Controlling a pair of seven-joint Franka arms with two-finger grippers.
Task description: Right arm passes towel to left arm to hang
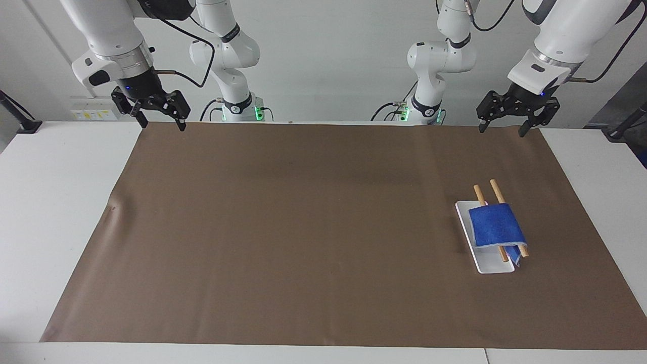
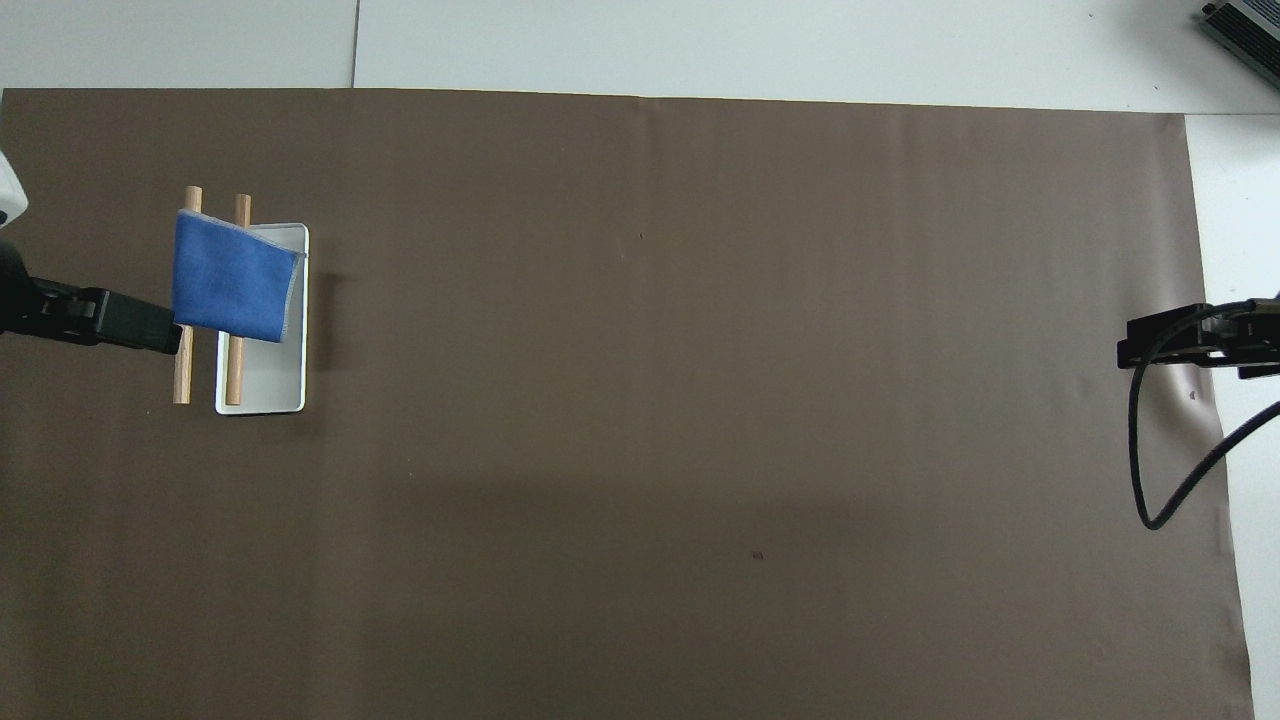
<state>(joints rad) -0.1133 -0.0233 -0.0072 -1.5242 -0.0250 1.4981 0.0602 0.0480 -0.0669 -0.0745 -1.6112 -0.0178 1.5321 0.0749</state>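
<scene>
Towel (image 1: pixel 496 227) lies draped over two wooden rods (image 1: pixel 499 194) on the white tray (image 1: pixel 489 264), toward my left arm's end of the brown mat (image 1: pixel 303 227). My left gripper (image 1: pixel 511 115) hangs raised near the towel, fingers spread, holding nothing. My right gripper (image 1: pixel 152 107) waits over the mat's side at the right arm's end, fingers likewise spread and empty.

one towel (image 1: pixel 496 226), two rods (image 1: pixel 498 191), one tray (image 1: pixel 491 264)
</scene>
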